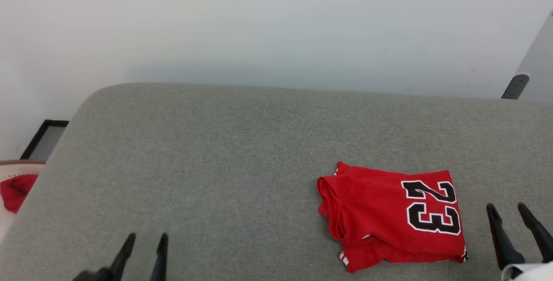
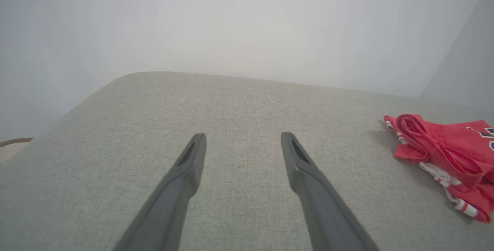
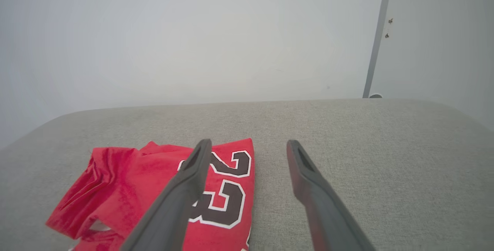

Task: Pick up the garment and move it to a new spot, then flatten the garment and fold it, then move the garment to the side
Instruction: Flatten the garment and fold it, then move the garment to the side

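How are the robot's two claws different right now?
The right gripper sits close beside the garment, on its number 23 side, while the left gripper is far from it, over bare grey cushion. In the head view the right gripper reaches farther forward than the left gripper. Both are open, hold nothing, and have two long dark fingers.
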You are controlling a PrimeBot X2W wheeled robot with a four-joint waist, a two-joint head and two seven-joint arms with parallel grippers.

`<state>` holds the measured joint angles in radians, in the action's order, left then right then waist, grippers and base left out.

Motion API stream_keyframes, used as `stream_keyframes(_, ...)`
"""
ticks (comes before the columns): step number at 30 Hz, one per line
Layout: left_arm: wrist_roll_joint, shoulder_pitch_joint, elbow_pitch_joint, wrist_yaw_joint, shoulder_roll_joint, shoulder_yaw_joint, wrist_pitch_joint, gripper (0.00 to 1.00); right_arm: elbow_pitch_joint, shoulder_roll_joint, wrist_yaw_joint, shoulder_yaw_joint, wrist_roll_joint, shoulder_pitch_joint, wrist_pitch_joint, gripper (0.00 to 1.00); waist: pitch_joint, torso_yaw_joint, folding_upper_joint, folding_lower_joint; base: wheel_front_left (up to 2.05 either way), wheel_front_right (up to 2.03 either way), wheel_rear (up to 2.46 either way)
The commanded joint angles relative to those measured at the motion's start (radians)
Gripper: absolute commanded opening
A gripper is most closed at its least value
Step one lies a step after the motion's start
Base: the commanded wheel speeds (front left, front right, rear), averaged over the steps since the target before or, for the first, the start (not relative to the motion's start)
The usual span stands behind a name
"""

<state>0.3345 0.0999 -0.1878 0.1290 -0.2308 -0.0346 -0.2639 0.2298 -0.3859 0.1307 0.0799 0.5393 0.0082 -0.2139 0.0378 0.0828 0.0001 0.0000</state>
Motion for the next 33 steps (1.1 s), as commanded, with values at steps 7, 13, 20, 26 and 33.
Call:
stream_keyframes(7,-0.016,0.103,0.072,0.002,0.006,0.031,0.0,1.0,-0.148,0.055,0.0,-0.118,-0.049,0.119,0.071,1.0,-0.008,0.0,-0.0001,0.0,0.0,0.0,0.0)
stream_keyframes(13,-0.012,0.108,0.087,0.002,0.018,0.026,0.0,1.0,-0.205,0.095,0.0,-0.151,-0.07,0.15,0.104,1.0,-0.007,0.008,-0.0001,0.0,0.0,0.0,0.0)
stream_keyframes(20,-0.007,0.1,0.083,0.002,0.014,0.022,0.0,1.0,-0.225,0.104,0.0,-0.154,-0.082,0.153,0.13,1.0,-0.002,0.009,-0.0001,0.0,0.0,0.0,0.0)
stream_keyframes(26,-0.006,0.099,0.085,0.002,0.017,0.022,0.0,1.0,-0.228,0.107,0.0,-0.155,-0.08,0.155,0.146,1.0,0.003,0.014,-0.0001,0.0,0.0,0.0,0.0)
stream_keyframes(33,0.0,0.096,0.093,0.002,0.036,0.032,0.0,1.0,-0.222,0.046,0.0,-0.091,-0.053,0.068,0.294,1.0,-0.019,0.012,-0.0001,0.0,0.0,0.0,0.0)
